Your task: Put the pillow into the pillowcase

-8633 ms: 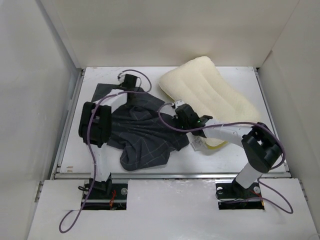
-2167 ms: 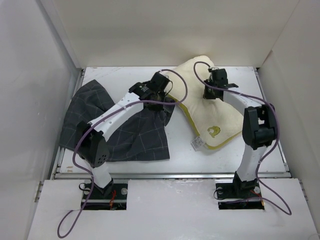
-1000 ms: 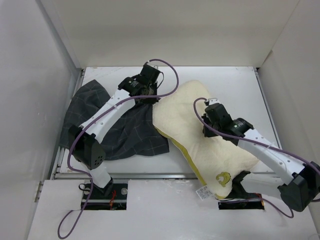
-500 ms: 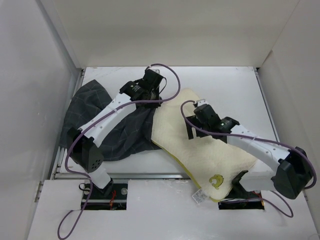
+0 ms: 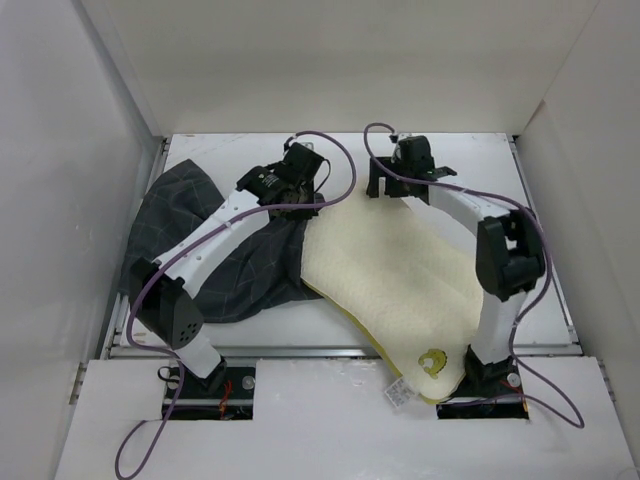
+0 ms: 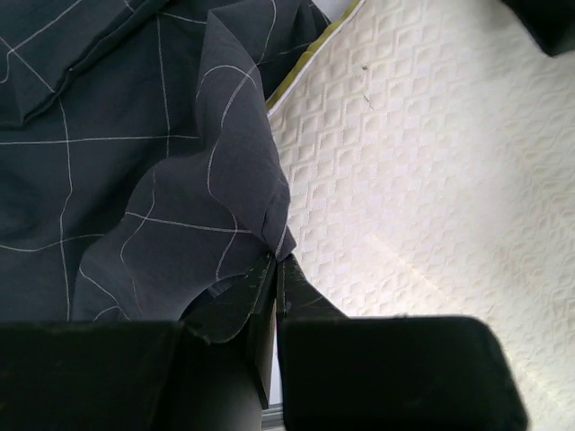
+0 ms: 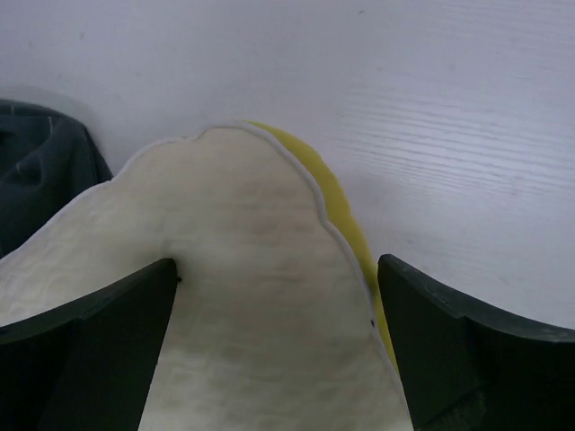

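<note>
Pillow [image 5: 390, 270] lies diagonally on the worktop [image 5: 480, 150], emblem corner hanging over the near edge; pillowcase [image 5: 255, 270] bunched against the pillow's left side; left gripper [image 6: 277, 269] clamped together on a pillowcase fold right at the pillow's left edge; right gripper [image 7: 276, 265] fingers apart, straddling the pillow's far corner, yellow band showing there.

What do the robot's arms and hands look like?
The left arm and right arm are white tubes with chunky black joints, and a purple cable loops along each. The left hand and right hand are black, each with two flat, blocky fingers.
</note>
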Controlling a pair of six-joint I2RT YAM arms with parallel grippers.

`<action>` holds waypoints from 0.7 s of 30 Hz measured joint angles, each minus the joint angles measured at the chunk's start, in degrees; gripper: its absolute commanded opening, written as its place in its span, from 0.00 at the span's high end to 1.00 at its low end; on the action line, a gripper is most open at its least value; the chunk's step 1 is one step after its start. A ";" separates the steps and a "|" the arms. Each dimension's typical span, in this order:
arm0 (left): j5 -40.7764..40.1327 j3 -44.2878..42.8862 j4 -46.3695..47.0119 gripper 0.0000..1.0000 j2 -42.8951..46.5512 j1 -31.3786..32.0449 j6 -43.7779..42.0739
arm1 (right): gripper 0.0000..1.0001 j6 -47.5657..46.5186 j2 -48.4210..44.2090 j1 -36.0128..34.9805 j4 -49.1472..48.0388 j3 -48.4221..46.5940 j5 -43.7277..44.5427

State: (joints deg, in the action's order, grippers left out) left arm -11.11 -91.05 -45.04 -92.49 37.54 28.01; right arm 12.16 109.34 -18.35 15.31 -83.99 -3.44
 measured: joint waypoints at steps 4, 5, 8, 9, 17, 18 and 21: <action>-0.83 -1.01 -0.57 1.00 -0.68 0.02 0.07 | 1.00 -3.87 7.32 0.09 -0.31 -4.00 -7.93; -1.38 -1.62 -0.79 1.00 -1.16 0.00 0.11 | 1.00 -4.15 7.41 0.35 -0.42 -3.76 -10.78; -2.93 -3.98 -1.57 1.00 -2.89 0.00 0.59 | 1.00 -5.73 3.54 1.03 -5.53 1.62 -17.64; -3.43 -4.94 -2.01 1.00 -3.54 0.00 0.87 | 1.00 -6.14 0.55 1.14 -7.41 5.16 -19.47; -4.48 -7.04 -3.67 1.00 -4.81 0.37 2.32 | 1.00 -6.16 -20.81 -3.21 -16.72 19.17 -22.01; -4.57 -7.21 -3.91 1.00 -4.81 0.66 2.51 | 1.00 -6.10 -21.75 -4.63 -18.12 19.89 -21.92; -5.03 -7.37 -4.61 1.00 -4.83 1.16 3.15 | 1.00 -5.99 -22.64 -9.66 -21.77 22.10 -21.81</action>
State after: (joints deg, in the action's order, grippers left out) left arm -16.14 -98.41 -49.65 -97.32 38.70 31.16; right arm 6.17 86.70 -28.01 -6.46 -61.89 -25.26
